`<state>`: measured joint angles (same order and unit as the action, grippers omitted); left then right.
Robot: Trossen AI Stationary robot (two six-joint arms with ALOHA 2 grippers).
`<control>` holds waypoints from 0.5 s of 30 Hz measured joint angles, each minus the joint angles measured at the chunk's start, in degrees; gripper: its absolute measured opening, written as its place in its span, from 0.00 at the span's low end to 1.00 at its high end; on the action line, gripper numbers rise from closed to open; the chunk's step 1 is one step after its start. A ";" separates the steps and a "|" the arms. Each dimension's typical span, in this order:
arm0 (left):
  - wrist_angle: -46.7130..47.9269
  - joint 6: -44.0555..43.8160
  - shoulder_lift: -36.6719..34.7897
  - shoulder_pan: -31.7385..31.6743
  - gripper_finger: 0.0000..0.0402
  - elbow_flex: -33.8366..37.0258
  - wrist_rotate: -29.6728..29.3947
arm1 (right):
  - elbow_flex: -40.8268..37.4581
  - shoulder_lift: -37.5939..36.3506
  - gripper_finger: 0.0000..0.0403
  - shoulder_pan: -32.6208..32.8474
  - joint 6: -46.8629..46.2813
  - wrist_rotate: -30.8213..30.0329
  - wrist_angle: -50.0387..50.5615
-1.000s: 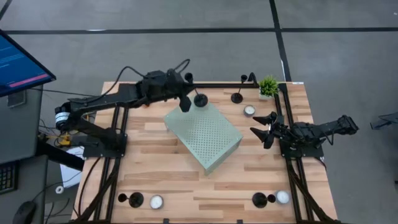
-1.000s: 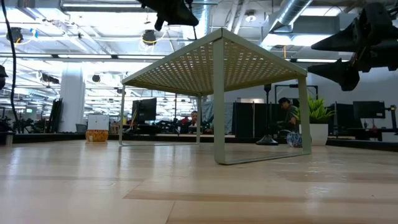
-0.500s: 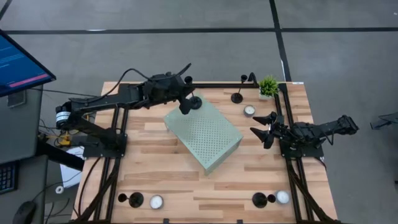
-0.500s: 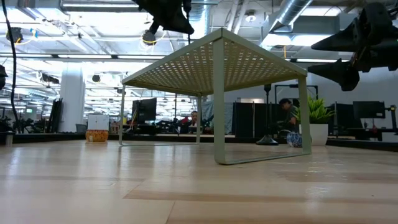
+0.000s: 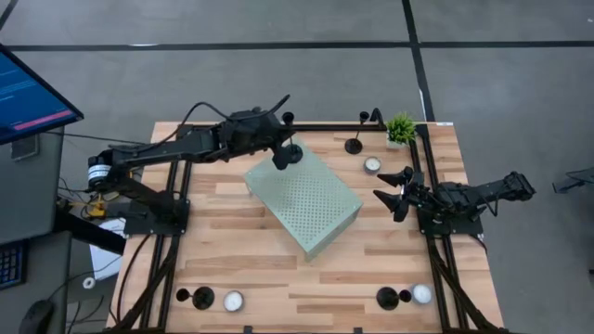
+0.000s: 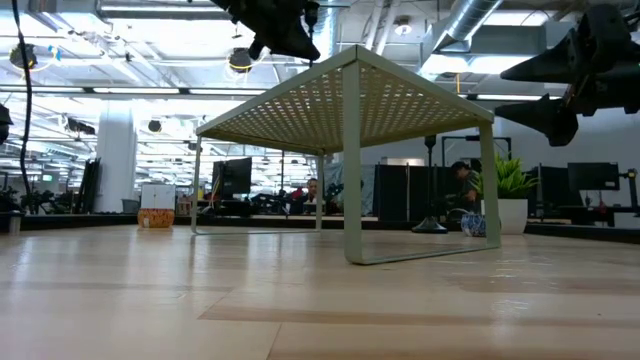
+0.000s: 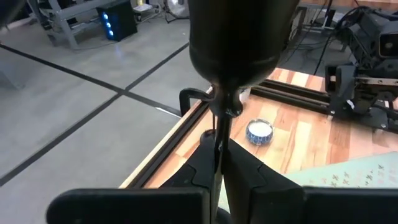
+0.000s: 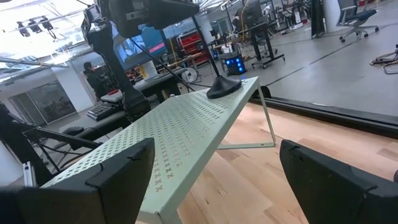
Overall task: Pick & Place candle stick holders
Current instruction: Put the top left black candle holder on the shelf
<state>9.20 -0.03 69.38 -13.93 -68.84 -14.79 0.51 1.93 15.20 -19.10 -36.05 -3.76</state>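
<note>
My left claw (image 5: 281, 153) grips a holder (image 5: 289, 156) by its stem at the shelf (image 5: 306, 199) corner; released off-level, it may topple off. My right claw (image 5: 394, 195) waits open.

grey floor (image 5: 278, 23) with dark seams, ceiling lights (image 6: 60, 95) beyond.

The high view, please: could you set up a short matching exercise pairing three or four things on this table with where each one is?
Things:
1. left gripper
2. right gripper
3. potted plant
4. perforated stand

Places or states:
A. far right corner of the table
B. middle of the table
C. shut on a candle stick holder at the stand's far corner
D. open, by the right edge

Pairs: 1-C, 2-D, 3-A, 4-B
</note>
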 joint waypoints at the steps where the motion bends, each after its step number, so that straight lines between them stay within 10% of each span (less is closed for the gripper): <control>1: 0.00 0.04 0.00 0.00 0.03 0.00 0.01 | 0.00 0.00 0.83 0.00 0.00 0.01 0.00; 15: -2.70 1.53 0.07 0.00 0.03 0.20 0.12 | 0.00 -0.01 0.83 0.00 0.07 0.00 0.01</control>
<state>6.50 1.50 69.45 -13.93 -68.64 -14.66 0.51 1.91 15.20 -19.03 -36.05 -3.75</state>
